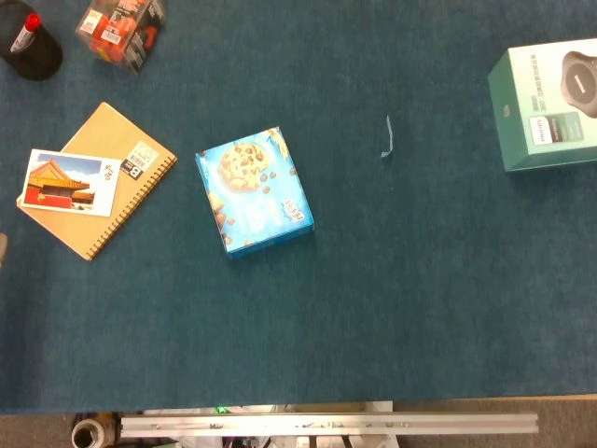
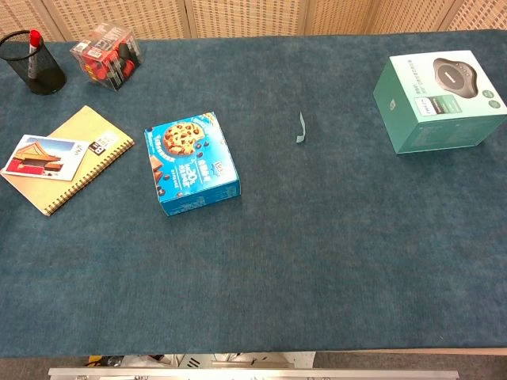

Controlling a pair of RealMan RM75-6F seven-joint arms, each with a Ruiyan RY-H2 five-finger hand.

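A blue cookie box [image 2: 192, 163] is seen lying flat left of centre on the desk [image 2: 333, 237], long axis running near-to-far; neither hand is shown, so their state cannot be told.

Left hand, right hand: out of frame, both views. Only rig part that showed: silver alu rail [image 1: 326, 425] along btm edge, below table. Was flat, brushed, long horiz. strip w/ small dark screws/holes mid-length. Pale sliver [image 1: 2, 248] at left edge, head view, was too small to ID.
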